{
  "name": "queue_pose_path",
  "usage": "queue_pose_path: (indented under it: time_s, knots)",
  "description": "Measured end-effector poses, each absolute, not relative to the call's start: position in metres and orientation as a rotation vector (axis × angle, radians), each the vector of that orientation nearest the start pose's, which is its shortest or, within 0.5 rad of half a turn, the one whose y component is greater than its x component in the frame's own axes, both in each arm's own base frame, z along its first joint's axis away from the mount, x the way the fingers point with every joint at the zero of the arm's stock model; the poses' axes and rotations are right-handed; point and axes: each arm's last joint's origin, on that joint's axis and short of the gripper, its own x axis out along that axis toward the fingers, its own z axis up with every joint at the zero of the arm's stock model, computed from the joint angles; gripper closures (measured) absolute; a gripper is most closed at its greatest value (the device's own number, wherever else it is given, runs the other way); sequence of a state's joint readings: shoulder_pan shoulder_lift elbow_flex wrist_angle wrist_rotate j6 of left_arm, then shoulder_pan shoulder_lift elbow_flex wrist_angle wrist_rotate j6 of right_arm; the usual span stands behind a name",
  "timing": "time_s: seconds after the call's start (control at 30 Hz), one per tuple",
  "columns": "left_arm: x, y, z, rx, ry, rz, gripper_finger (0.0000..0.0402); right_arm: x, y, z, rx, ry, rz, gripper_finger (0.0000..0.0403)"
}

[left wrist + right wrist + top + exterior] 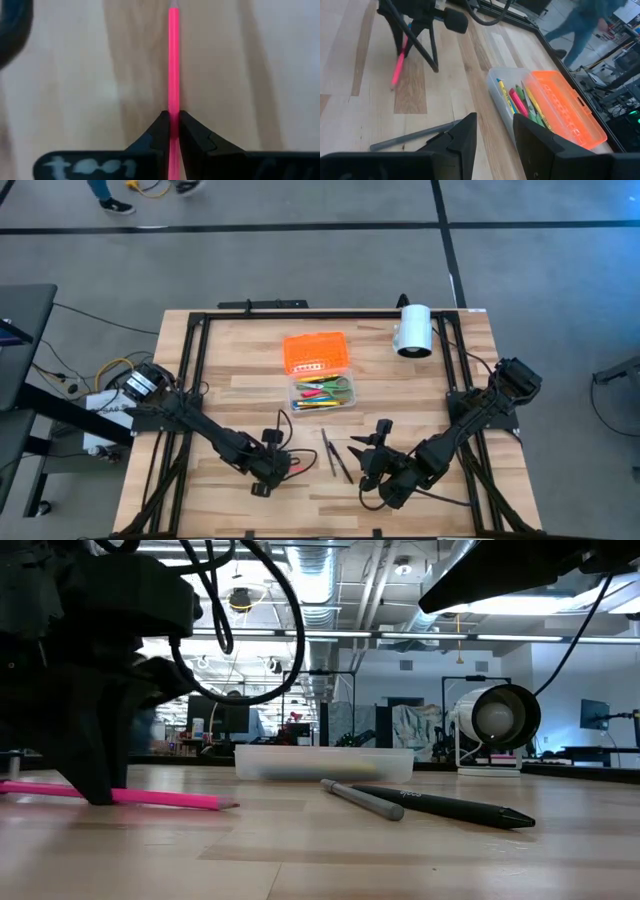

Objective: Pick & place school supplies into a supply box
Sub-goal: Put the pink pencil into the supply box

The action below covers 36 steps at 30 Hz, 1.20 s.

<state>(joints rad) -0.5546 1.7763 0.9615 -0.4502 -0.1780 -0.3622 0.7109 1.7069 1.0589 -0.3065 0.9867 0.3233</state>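
I count two arms on my screen. In the lower left of the overhead frame my left gripper (272,471) is down at the table, its fingers (161,131) clamped on one pink pencil (173,60) that lies flat on the wood. In the lower middle, my right gripper (383,470) hangs above the table with its fingers apart and nothing between them.

Loose on the wood I count three items: the pink pencil, plus a grey pen (327,450) and a black pen (343,463) lying side by side between the two grippers. In the low view the grey one sits on the left, the black one just to its right.

One supply box (323,393) sits at the centre of the overhead frame, open, with a bunch of coloured pens and pencils (322,392) in it; I can pick out yellow, green and pink, but I cannot count them surely. Its one orange lid (316,352) lies just above the box in the frame, touching its far edge.

One white cylinder (413,330) rests on its side at the upper right.

The table (230,360) is pale wooden planks in a black frame on a grey floor. Cables and a small device sit at the left edge. A person's feet (116,206) show at the upper left
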Motion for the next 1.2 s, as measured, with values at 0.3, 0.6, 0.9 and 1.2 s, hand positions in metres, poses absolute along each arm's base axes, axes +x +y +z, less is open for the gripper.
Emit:
queue_pose_path:
  time_s: [0.3,0.6,0.9,1.2]
  knots:
    - [0.275,-0.159,0.156,0.270,1.257,0.033,0.0387,0.270,0.201,0.197,-0.410,0.576,-0.348,0.0281]
    - [0.288,-0.145,0.175,0.388,1.182,0.215,0.0387,0.270,0.201,0.197,-0.410,0.576,-0.348,0.0281]
    - [0.317,-0.090,0.191,0.427,1.121,0.466,0.0387,0.270,0.201,0.197,-0.410,0.576,-0.348,0.0281]
    - [0.352,-0.035,0.197,0.287,1.010,0.428,0.0387,0.270,0.201,0.197,-0.411,0.576,-0.348,0.0281]
